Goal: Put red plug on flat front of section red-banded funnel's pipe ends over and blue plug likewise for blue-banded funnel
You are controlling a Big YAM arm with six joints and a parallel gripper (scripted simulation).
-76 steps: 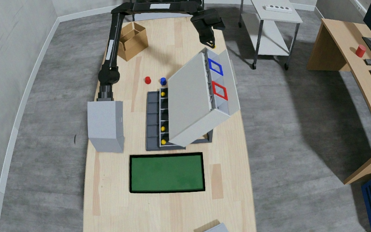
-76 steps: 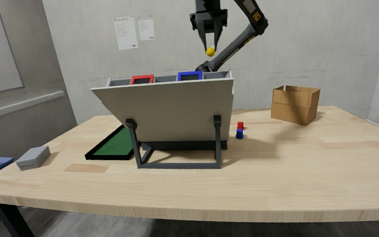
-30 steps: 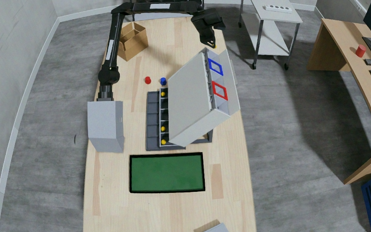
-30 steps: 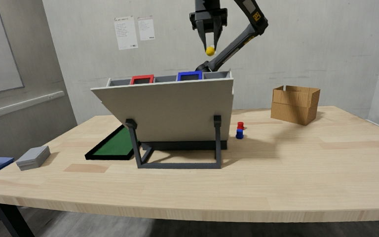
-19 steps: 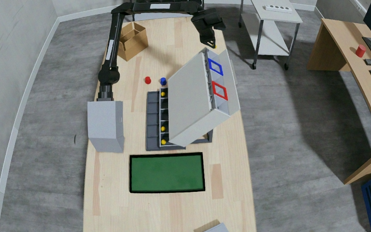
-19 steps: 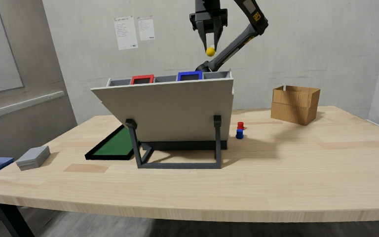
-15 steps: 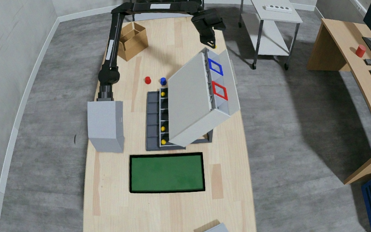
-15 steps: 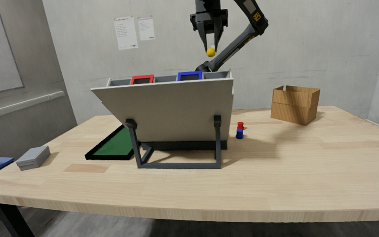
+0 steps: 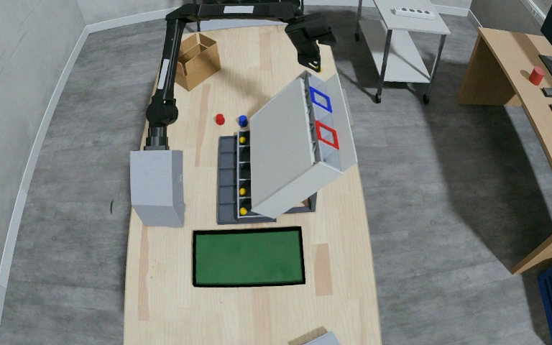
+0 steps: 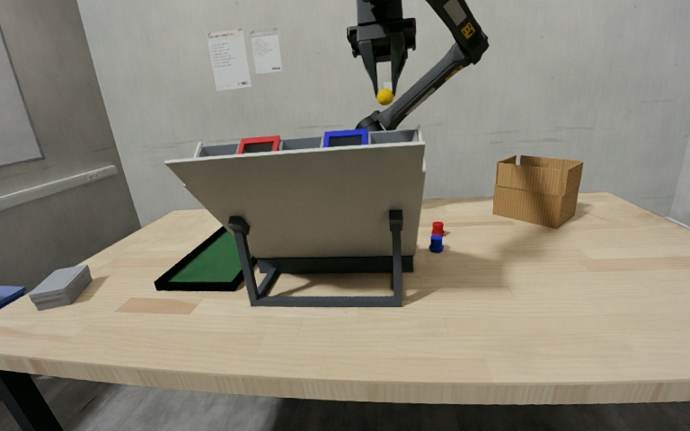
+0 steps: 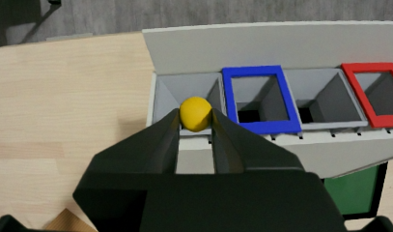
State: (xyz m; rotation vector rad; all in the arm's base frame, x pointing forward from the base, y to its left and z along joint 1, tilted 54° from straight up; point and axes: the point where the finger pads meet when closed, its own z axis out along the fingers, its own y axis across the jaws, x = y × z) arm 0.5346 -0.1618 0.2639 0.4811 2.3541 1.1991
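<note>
My gripper [image 11: 195, 115] is shut on a yellow marble [image 11: 195, 113] and holds it high above the plain grey end funnel [image 11: 183, 94], next to the blue-banded funnel [image 11: 260, 99]. The marble also shows in the exterior view [image 10: 384, 96], well above the funnel row. The red-banded funnel [image 11: 377, 92] lies two funnels further along. The red plug [image 9: 219, 118] and blue plug [image 9: 242, 120] stand on the table beside the sloped grey cover [image 9: 281, 141]. Three yellow marbles [image 9: 242, 190] lie in the sectioned tray [image 9: 238, 179] under the cover's low edge.
A cardboard box [image 9: 197, 60] stands at the table's far end near the arm. A grey block [image 9: 157, 185] sits by the arm's base. A green mat [image 9: 248, 256] lies past the tray. A small grey box [image 10: 60, 286] lies near the table's edge.
</note>
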